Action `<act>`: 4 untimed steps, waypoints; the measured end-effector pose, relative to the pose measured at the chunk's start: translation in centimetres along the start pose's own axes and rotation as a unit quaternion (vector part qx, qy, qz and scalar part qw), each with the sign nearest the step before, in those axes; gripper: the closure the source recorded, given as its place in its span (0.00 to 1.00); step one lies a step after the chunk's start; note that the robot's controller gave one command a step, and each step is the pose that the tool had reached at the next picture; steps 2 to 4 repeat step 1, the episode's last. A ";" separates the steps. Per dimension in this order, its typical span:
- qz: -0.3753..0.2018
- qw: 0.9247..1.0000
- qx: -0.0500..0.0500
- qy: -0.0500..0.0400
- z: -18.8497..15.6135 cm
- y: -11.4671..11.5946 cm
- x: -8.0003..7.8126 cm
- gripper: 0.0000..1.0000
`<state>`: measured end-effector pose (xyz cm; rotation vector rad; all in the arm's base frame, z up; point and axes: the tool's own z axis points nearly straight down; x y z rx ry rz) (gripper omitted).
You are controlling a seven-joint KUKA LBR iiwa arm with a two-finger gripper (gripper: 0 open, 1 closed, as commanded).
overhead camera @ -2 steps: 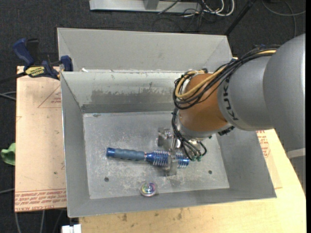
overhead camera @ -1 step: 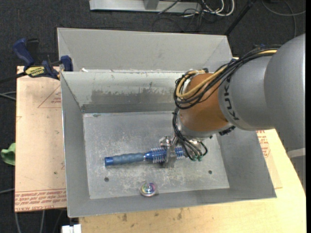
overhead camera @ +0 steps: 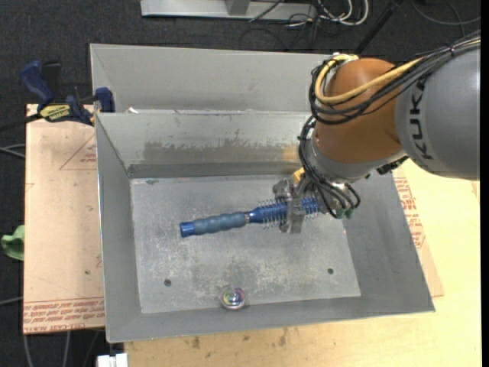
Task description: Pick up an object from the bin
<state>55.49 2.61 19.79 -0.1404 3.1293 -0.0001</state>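
Bin (overhead camera: 114,205): one grey metal bin with sloping walls and a flat, scuffed floor.
Contents: two loose things, a brush (overhead camera: 221,222) and a small disc (overhead camera: 233,298), lying well apart.
Count: one brush, one disc, one gripper (overhead camera: 293,209).
Brush, look: a long, slim blue brush. It has a ridged blue handle, then a stretch of blue-and-white bristles wound round the shaft.
Brush, place: it lies flat near the middle of the floor, running across the bin and a little tilted. The handle end is toward the view's left and slightly nearer the front wall, and the bristle end is toward the right.
Disc: round and shiny, silvery with a pinkish glint, on the floor just beside the front wall, below the brush's middle.
Gripper, place: it is down at the bristle end of the brush, its grey metal parts crossing the shaft there, while the handle sticks out free to the left.
Gripper, state: cannot tell whether it is spread or pinching the brush. The metal overlaps the bristles too closely to judge.
Arm: it comes in from the right, with an orange cover (overhead camera: 359,105) and looped cables (overhead camera: 328,90) above the gripper.
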 end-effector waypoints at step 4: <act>-0.118 0.993 -0.001 0.001 -5.5 1.3 -0.6 1.00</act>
